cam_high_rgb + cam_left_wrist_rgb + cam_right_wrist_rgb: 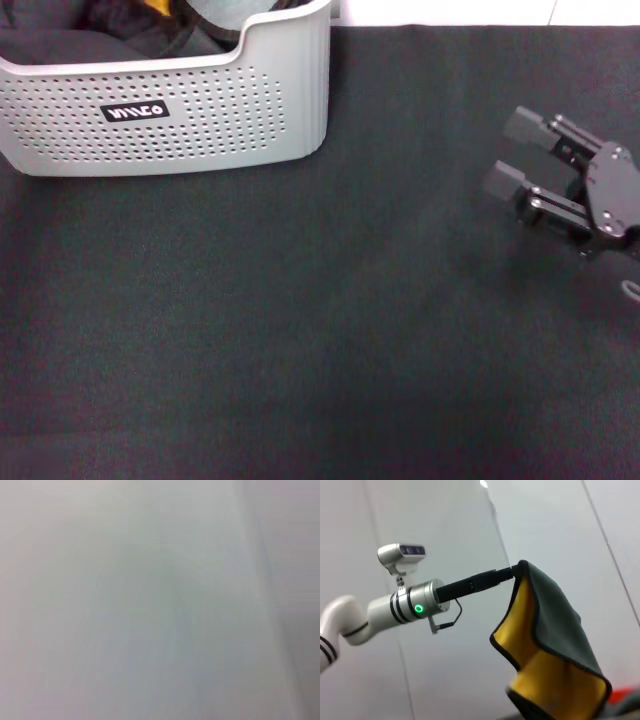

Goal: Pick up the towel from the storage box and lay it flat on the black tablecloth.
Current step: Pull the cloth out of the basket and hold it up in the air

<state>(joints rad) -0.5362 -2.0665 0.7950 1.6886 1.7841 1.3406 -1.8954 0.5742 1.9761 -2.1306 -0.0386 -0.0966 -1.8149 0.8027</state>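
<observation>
**Towel hanging from my left gripper, right gripper idle over the cloth**

In the right wrist view I see my left gripper [516, 571] at the end of its silver arm, which reaches in from the left edge of the frame. Its dark fingers are closed on the top corner of the towel [555, 645], a little above the centre of the picture. The towel hangs down from that pinch toward the lower right of the frame, folded over on itself, with the grey face outward on the right and the yellow-orange face showing on the left and along the bottom, and a black hem tracing the edges. A plain pale wall is behind it.

My left wrist view gives me only a pale blur, nothing I can make out.

In the head view the storage box [180, 120] sits in the upper left of the frame on the black tablecloth [300, 330], its black label facing me. Dark cloths and a small patch of yellow show over its rim. My right gripper [515, 155] is at the right edge of the frame, over the tablecloth and well apart from the box, with its two fingers spread and nothing between them.
</observation>
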